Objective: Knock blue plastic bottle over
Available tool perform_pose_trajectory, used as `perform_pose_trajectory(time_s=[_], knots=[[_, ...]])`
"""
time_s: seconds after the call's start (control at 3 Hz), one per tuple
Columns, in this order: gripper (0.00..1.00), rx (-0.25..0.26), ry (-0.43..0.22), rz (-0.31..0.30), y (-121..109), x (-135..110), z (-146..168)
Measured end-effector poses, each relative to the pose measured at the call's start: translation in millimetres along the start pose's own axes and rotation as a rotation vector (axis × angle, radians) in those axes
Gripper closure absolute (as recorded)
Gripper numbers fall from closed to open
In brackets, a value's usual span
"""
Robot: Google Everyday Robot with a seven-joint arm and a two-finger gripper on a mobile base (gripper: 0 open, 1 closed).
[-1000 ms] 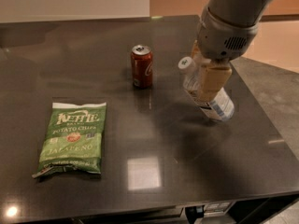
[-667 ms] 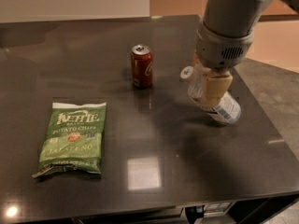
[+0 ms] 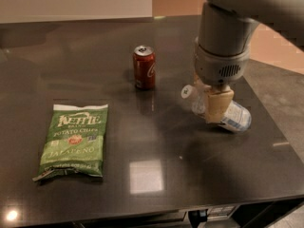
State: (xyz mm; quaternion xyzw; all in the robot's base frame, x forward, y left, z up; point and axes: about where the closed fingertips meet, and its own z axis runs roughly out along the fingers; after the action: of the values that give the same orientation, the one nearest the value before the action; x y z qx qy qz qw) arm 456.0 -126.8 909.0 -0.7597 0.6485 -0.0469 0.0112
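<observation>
Blue plastic bottle (image 3: 236, 118) lies almost flat on the counter (image 3: 190, 175), right of the red can (image 3: 144, 68). Its long axis runs from cap, upper left, to base, lower right. Tool (image 3: 216, 106) crosses its middle from above; open or closed cannot be told.

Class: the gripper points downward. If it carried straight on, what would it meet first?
The blue plastic bottle, lying tilted directly beneath the gripper and seemingly touching it, though depth is unclear. Below that lies the dark table.
</observation>
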Motion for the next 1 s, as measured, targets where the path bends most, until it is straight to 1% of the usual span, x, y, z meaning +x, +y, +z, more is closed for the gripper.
perform_pose_trajectory(time_s=[0.33, 0.67, 1.0], knots=[[0.37, -0.016, -0.019, 0.003, 7.4, -2.7, 6.8], [0.13, -0.038, -0.058, 0.007, 14.5, -6.5, 11.1], [0.0, -0.064, -0.103, 0.007, 22.0, -11.2, 15.8]])
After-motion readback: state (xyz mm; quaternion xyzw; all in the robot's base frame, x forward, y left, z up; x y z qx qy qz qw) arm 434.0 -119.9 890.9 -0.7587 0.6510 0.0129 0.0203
